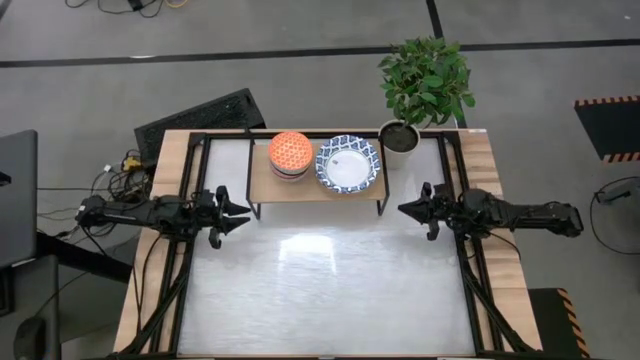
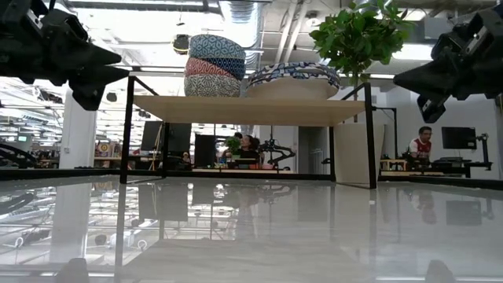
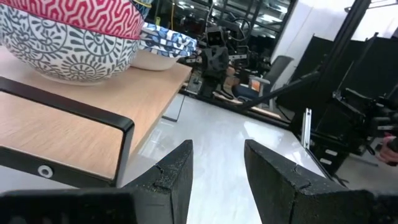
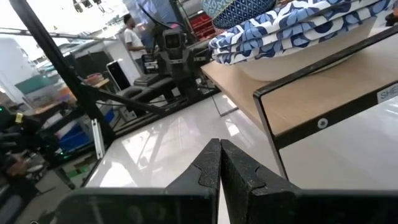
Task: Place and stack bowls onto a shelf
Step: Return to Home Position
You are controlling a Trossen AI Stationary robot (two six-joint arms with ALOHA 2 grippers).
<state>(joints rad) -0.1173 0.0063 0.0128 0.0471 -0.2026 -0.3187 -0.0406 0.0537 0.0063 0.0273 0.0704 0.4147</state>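
Observation:
A stack of small patterned bowls (image 1: 290,153), orange-red one on top, rests on the left part of the light-wood shelf (image 1: 300,188). Beside it, wide blue-and-white bowls (image 1: 348,163) sit nested on the shelf. In the low view the small stack (image 2: 214,67) and the wide stack (image 2: 295,75) stand on the board (image 2: 244,110). My left gripper (image 1: 240,213) hovers open just left of the shelf's near left corner, above the table. My right gripper (image 1: 405,210) hovers shut off the shelf's near right corner. Neither touches anything.
A white pot with a green plant (image 1: 400,135) stands at the shelf's far right end. Black frame rails (image 1: 190,250) run along both table sides. The glossy white tabletop (image 1: 320,290) stretches in front of the shelf. People sit in the room behind (image 2: 424,141).

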